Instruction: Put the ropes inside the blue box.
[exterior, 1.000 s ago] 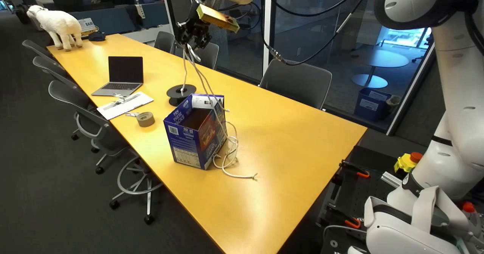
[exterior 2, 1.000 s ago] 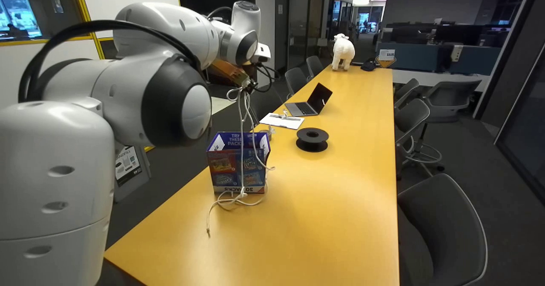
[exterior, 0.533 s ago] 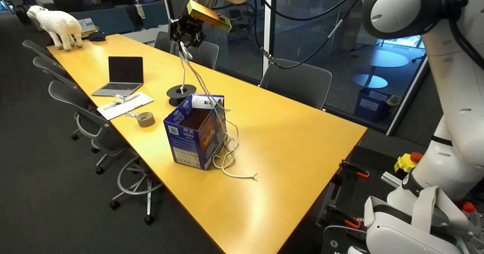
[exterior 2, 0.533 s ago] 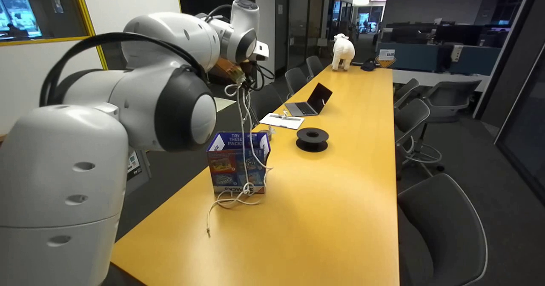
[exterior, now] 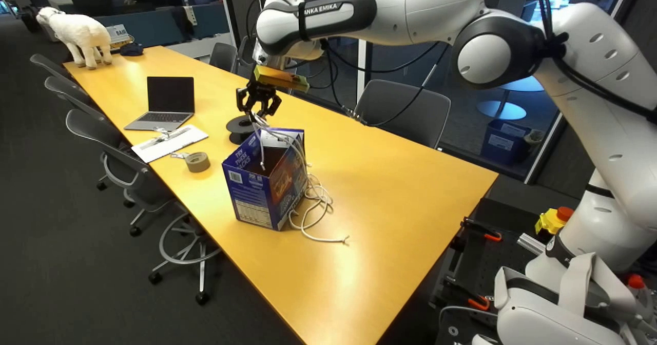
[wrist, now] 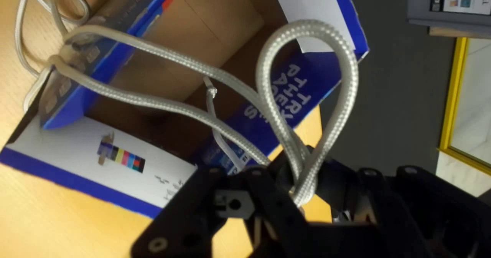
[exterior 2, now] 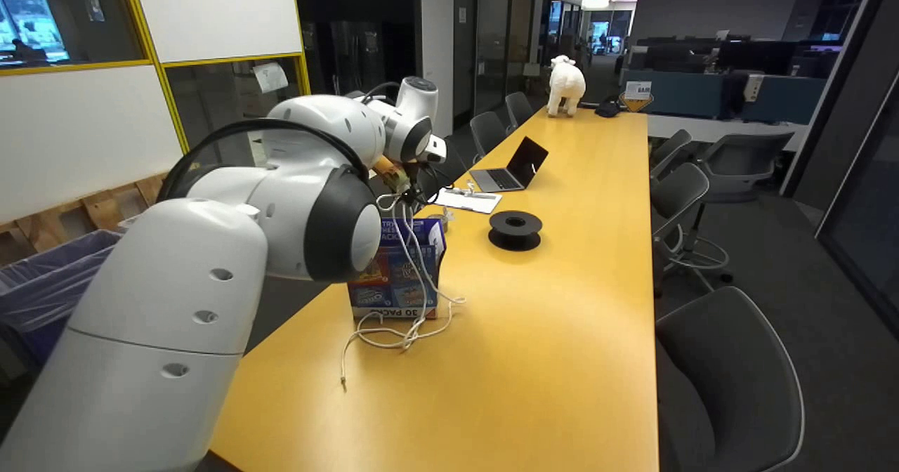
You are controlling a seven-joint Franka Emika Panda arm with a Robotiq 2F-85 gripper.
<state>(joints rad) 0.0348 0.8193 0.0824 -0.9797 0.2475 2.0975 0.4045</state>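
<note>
Lower now than in the earlier frame, my tool (exterior: 253, 113) has come down toward the blue box (exterior: 251, 193), and one free end (wrist: 211, 93) of the ropes (wrist: 184, 61), which earlier showed against the spool (exterior 2: 515, 237) in an exterior view, now dangles at the box's mouth; how deep, I cannot tell. I pinch the ropes firmly, with a loop standing up past my grip. I judge that I hold them from above because something so limp has to be fed in by its own weight. Strands run from my grip across the rim on the side toward my base, and the slack lies in coils on the table (exterior: 400, 196) outside that wall, an end trailing toward the table's near end. Most of the cord seems yet to go in, and it could drag on the rim. Upright, mouth to the ceiling, presumably set so to catch what I lower, the box stands nearer the long edge that the tape roll (exterior: 197, 162), clipboard (exterior: 177, 142) and laptop (exterior: 169, 96) lie toward. Yellow and softly shining, the table carries a plush sheep (exterior 2: 566, 82) at its far end. Grey chairs (exterior 2: 744, 366) line both long edges, and a yellow-framed white panel (exterior 2: 218, 12) stands beyond.
</note>
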